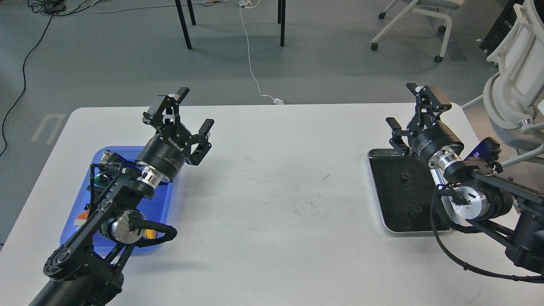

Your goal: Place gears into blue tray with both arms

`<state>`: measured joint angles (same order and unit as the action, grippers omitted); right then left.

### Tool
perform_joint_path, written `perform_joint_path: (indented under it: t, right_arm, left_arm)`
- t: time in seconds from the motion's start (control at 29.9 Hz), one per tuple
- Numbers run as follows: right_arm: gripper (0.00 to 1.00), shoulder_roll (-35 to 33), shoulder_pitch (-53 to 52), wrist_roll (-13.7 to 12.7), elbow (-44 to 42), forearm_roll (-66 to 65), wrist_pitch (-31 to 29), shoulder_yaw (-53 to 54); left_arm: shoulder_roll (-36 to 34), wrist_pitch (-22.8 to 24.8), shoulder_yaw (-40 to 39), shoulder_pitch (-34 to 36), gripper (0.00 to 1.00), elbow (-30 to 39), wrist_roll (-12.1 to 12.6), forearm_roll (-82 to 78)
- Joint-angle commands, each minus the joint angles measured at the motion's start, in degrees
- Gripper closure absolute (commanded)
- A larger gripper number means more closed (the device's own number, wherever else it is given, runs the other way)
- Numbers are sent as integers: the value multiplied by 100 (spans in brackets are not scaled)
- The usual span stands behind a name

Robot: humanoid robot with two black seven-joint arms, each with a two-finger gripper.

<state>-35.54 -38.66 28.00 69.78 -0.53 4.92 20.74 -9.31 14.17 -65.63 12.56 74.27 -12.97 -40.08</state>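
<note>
Two tiny black gears lie on the black inside of the shiny metal tray (376, 193) at the right: one gear (405, 175) near its middle, the other (417, 209) closer to its front. The blue tray (168, 204) sits at the left, mostly hidden under my left arm; coloured push-button parts show in it. My left gripper (193, 111) hovers open above the table just beyond the blue tray. My right gripper (410, 108) hangs open over the metal tray's far edge, with nothing between its fingers.
The white table (272, 191) carries faint scuff marks in its middle. Beyond its far edge lie the grey floor, a white cable (250, 63), black chair legs and a white office chair (516, 85) at the right.
</note>
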Motion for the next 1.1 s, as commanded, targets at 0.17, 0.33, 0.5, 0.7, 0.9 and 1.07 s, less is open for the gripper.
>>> perform_joint_path:
  t: [0.17,0.33,0.5,0.7,0.9,1.07]
  right_arm:
    - [1,-6,-28,0,9,-52,1,-26]
    - [1,-93,-80,0,53,-666,1,-61]
    - [1,-786,-457,0,228,-2124,-174,-438]
    - [1,-1885,-2221,0,387,-4373,-1061,-2387]
    - [1,-2194,-3814,0,387,-6720,-1976,-3926]
    - [1,-2037,-4658,0,299,-8215,-2223,-5218]
  left_arm:
    - [17,-2,50,-17,2,-9,5,27]
    - [-27,42,50,9,2,-18,-38,44]
    - [-167,77,94,71,2,-26,-258,9]
    - [-167,95,103,18,2,0,-364,9]
    - [-132,95,103,18,2,9,-390,0]
    - [-141,95,103,9,2,79,-399,0]
